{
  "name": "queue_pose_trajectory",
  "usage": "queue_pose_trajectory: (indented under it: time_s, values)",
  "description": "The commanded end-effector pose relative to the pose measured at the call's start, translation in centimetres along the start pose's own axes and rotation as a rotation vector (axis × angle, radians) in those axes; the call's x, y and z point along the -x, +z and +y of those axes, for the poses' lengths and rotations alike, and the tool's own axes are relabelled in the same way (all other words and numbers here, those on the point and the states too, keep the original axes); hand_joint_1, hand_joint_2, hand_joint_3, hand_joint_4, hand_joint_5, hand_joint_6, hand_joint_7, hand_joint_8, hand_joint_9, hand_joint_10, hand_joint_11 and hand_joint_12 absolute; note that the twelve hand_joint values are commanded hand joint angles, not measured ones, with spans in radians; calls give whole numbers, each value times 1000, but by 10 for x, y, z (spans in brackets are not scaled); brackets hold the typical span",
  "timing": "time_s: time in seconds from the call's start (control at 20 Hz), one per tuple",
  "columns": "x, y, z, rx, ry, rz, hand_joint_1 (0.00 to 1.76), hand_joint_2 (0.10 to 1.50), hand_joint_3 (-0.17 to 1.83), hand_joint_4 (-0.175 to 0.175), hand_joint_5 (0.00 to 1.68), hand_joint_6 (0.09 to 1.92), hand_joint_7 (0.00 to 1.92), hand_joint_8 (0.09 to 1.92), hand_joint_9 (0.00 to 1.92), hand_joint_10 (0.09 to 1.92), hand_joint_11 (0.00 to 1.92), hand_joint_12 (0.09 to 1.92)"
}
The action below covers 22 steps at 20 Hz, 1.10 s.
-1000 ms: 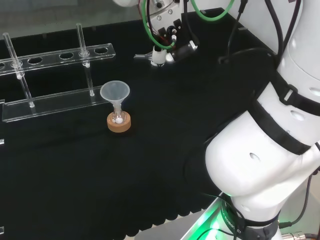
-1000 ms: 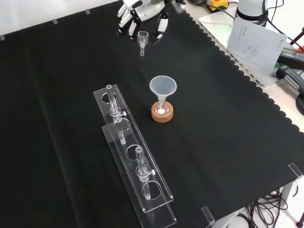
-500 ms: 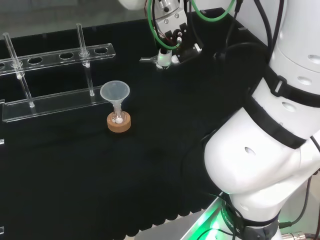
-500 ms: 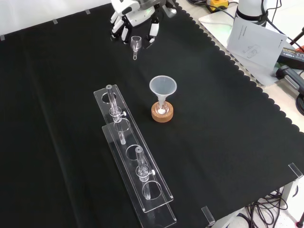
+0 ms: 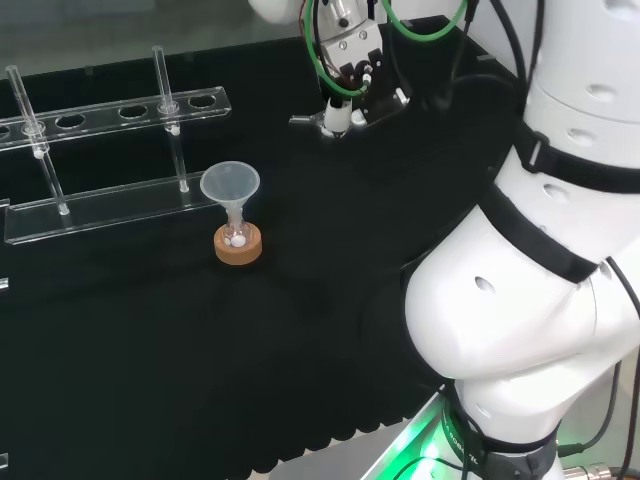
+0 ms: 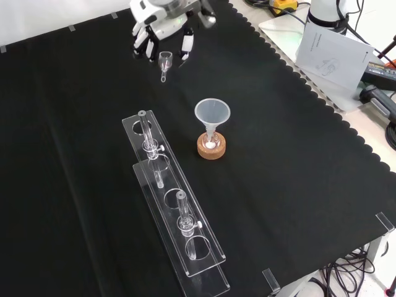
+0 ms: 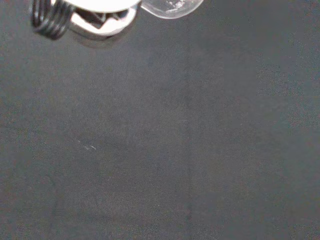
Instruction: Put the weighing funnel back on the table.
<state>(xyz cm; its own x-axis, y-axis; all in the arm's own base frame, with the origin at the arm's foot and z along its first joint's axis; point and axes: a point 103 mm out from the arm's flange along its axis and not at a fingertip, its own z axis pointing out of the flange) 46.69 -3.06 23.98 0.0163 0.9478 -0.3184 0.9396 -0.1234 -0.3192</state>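
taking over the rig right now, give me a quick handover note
Hand: shut on the weighing funnel, pinched between its fingers over the far part of the cloth in the front view.
Other things: the funnel stands upright over its cork ring mid-cloth, with the clear tube rack to its left in the front view.
Done: the weighing funnel is over bare cloth, away from the other ware.
Left: lower it, lay it on the cloth, open the hand and withdraw.
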Motion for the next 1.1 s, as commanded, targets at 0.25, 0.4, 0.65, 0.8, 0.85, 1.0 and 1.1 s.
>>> queue_pose_trajectory:
  time_s: [0.25,0.4,0.65,0.8,0.85,1.0,1.1]
  values:
    - [-19,31,62,-6,-104,-13,1104,725,551,175,1234,700,456,668,745,478,597,1169]
    - [-23,36,71,-14,-113,-16,1104,725,551,175,1233,701,457,668,746,478,598,1169]
    - [-31,48,84,-30,-127,-17,1104,725,550,175,1233,701,457,668,746,478,598,1169]
    - [-35,54,91,-37,-139,-14,1104,726,550,175,1233,702,458,668,746,478,598,1169]
    - [-36,56,93,-38,-143,-13,1104,726,550,175,1233,702,458,669,746,478,598,1168]
    - [-41,62,99,-47,-154,-13,1104,726,550,175,1232,702,460,669,746,478,599,1168]
    - [-44,67,102,-49,-160,-11,1104,726,550,175,1232,702,460,669,746,477,599,1168]
